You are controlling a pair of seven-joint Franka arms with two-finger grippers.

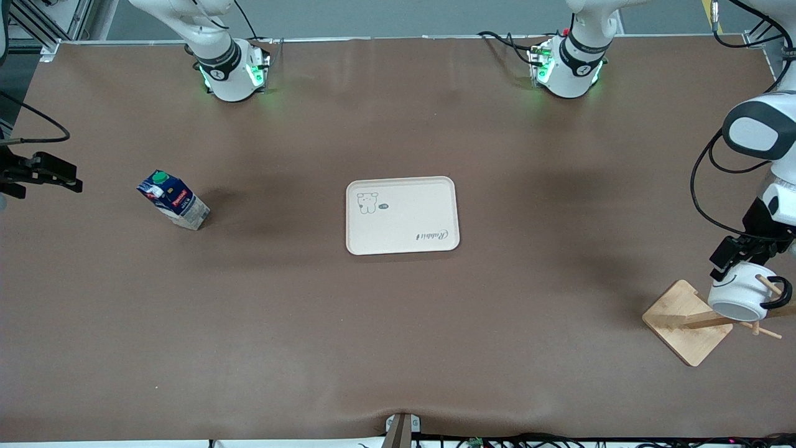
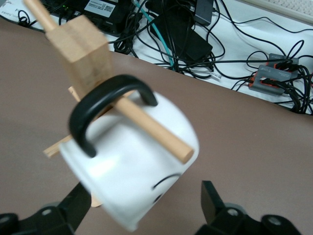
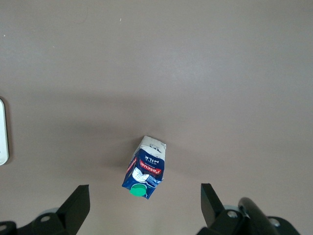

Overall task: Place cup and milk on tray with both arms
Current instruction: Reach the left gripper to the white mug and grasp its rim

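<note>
The white cup (image 1: 740,292) hangs by its black handle on a peg of a wooden stand (image 1: 684,320) at the left arm's end of the table. My left gripper (image 1: 743,258) is open, with its fingers on either side of the cup (image 2: 137,181) and a gap showing beside one finger (image 2: 211,200). The milk (image 1: 174,200) stands upright on the table at the right arm's end. My right gripper (image 1: 59,174) is open and empty, up in the air, with the milk (image 3: 145,169) below and between its fingers (image 3: 78,200). The cream tray (image 1: 403,180) lies mid-table, with nothing on it.
The stand's peg (image 2: 156,134) runs through the cup's handle. Cables and boxes (image 2: 274,78) lie off the table's edge near the stand. The tray's edge (image 3: 2,132) shows in the right wrist view.
</note>
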